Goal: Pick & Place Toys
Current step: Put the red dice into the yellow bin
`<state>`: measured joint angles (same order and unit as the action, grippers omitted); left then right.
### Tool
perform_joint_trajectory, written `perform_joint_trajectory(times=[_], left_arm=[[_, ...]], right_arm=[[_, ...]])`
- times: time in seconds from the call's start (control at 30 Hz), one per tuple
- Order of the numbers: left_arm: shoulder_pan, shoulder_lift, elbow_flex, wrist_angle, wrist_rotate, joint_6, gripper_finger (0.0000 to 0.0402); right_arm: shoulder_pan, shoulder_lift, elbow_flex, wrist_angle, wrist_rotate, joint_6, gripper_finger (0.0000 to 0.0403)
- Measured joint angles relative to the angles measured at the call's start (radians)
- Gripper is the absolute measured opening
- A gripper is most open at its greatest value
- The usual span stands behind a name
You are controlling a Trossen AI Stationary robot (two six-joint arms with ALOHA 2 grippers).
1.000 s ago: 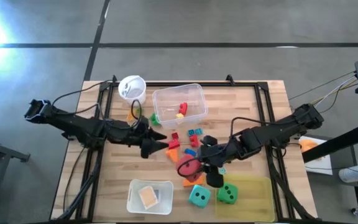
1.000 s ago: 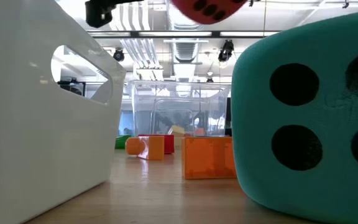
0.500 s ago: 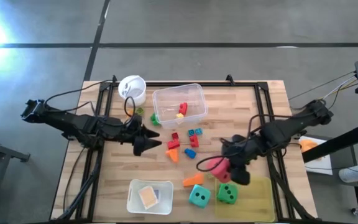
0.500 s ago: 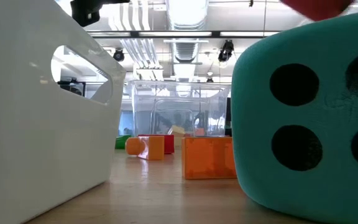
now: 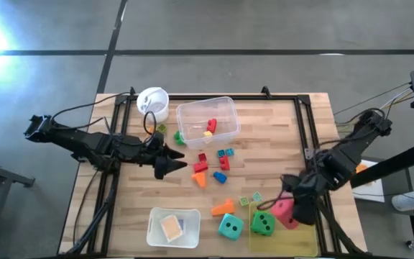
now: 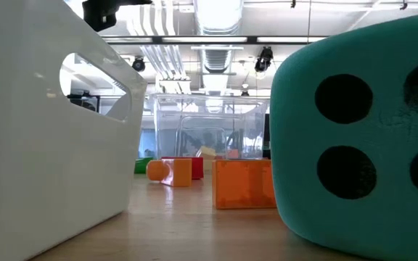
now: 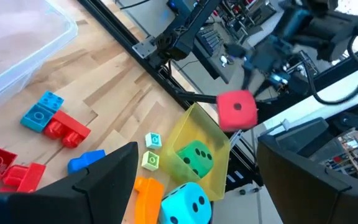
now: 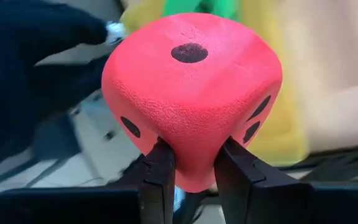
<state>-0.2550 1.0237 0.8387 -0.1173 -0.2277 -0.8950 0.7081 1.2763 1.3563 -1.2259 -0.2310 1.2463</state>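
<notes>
My right gripper [image 5: 290, 210] is shut on a red dotted die [image 5: 284, 211], which hangs over the yellow clear tray [image 5: 293, 241] beside the green die [image 5: 263, 224] lying in it. The teal die [image 5: 229, 227] stands on the table just left of the tray and fills the right of the low view [image 6: 361, 138]. Small red, blue and orange blocks [image 5: 202, 167] lie loose at mid-table. My left gripper [image 5: 177, 165] hovers open to their left, touching nothing. My right gripper pinches the red die by one lower corner [image 8: 194, 163] between its two fingers [image 8: 160, 171]. The die's wall is squeezed in narrow there. The fingers slant down from the table's right side. The die is lifted clear above the yellow tray [image 7: 201, 146].
A clear plastic tub [image 5: 207, 121] with a red and a yellow block stands at the far middle, a white cup [image 5: 153, 103] to its left. A white tub [image 5: 172, 226] holding an orange tile sits near the front edge. An orange block [image 5: 223, 208] and small tiles [image 5: 250, 198] lie by the tray.
My right gripper has carried the red die from mid-table toward the right and near edges, to above the yellow tray, turning as it went. The die stays lifted clear. My left gripper has drawn back a little toward the left edge.
</notes>
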Motion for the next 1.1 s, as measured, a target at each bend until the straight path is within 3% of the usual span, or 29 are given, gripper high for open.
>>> perform_joint_trajectory(times=[0.23, 0.57, 1.1], left_arm=[[0.016, 0.0, 0.0, 0.0, 0.0, 0.019, 0.033], [0.016, 0.0, -0.002, -0.019, 0.015, 0.035, 0.033], [0.015, 0.001, -0.002, -0.022, 0.023, 0.086, 0.033]], right_arm=[[0.067, 0.025, -0.081, 0.153, -0.119, 0.095, 0.0069], [0.029, 0.12, -0.167, 0.162, -0.314, -0.021, 0.0044], [-0.108, 0.169, -0.306, 0.191, -0.413, -0.226, 0.0035]])
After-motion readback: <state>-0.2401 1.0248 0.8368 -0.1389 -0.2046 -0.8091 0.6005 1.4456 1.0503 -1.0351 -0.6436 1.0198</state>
